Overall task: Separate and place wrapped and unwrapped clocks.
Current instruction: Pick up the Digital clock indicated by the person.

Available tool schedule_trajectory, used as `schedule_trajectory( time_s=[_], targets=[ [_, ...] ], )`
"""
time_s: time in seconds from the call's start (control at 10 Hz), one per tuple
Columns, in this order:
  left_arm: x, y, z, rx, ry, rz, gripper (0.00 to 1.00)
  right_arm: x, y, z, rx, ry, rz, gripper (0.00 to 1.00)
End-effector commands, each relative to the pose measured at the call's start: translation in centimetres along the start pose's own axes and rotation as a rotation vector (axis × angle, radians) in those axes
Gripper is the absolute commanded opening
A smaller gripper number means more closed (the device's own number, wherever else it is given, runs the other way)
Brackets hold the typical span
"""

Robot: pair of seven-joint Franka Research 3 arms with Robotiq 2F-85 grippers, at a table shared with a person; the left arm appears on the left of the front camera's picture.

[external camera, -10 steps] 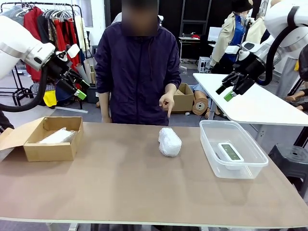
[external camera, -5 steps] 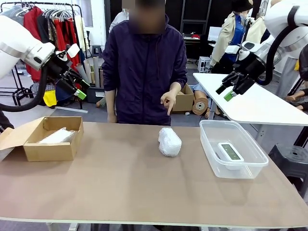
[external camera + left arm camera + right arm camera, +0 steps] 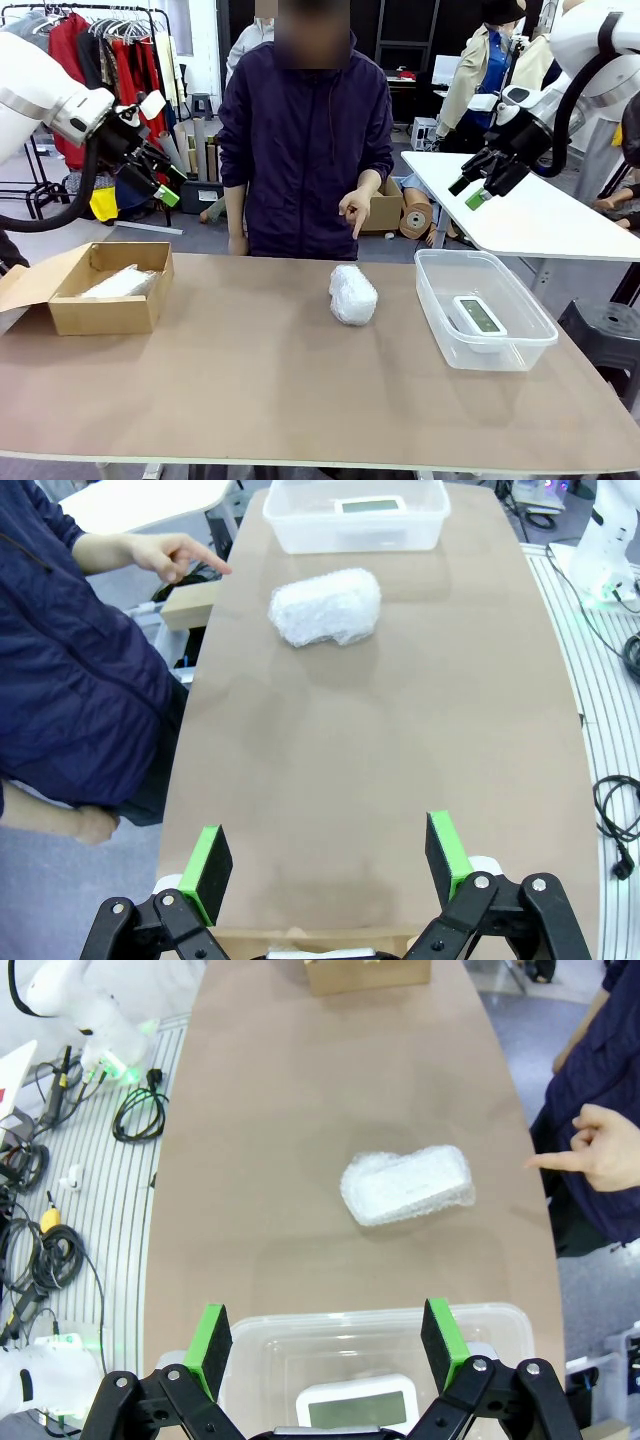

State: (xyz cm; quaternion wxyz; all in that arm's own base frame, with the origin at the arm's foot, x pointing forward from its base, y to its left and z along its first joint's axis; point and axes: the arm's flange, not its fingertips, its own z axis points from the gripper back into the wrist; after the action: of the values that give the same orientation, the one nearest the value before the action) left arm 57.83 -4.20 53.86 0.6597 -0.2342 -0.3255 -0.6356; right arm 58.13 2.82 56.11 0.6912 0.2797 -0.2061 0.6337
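left gripper [image 3: 168, 183] is hanging above the table's [image 3: 250, 400] left end with its jaws standing wide and nothing between them. below it, the cardboard box [image 3: 110, 315] is sitting open, and the boxy wrapped bundle [image 3: 120, 284] is lying inside, so this box is judged to be serving as the wrapped pile. at mid-table the rounded wrapped bundle [image 3: 352, 294] is lying loose on the bare surface, in neither container, and is judged to be the item awaiting sorting. the person's hand [image 3: 352, 212] is hovering just behind it, index finger pointing down toward it, apparently marking it for pickup. further right, the clear tub [image 3: 440, 330] is holding the bare white clock [image 3: 479, 318], lying screen up. right gripper [image 3: 466, 193] is hanging high over the tub's far side, jaws also wide and empty. no brand, label or legible writing is showing on box, wrap or tub; the clock's screen is too small to read.
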Motion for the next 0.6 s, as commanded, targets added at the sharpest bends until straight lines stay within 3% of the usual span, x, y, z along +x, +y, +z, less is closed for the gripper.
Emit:
schedule_trajectory(
  time_s=[0.0, 0.3, 0.5],
  targets=[
    [0.1, 0.0, 0.1, 0.009, -0.007, 0.009, 1.0, 0.1, 0.2, 0.0, 0.001, 0.018, 0.005, 1.0],
    [0.0, 0.0, 0.0, 0.0, 0.0, 0.0, 1.0, 0.1, 0.2, 0.0, 0.001, 0.018, 0.005, 1.0],
    [2.6, -0.3, -2.6, -0.037, 0.012, 0.073, 1.0, 0.1, 0.2, 0.0, 0.001, 0.018, 0.005, 1.0]
  ],
)
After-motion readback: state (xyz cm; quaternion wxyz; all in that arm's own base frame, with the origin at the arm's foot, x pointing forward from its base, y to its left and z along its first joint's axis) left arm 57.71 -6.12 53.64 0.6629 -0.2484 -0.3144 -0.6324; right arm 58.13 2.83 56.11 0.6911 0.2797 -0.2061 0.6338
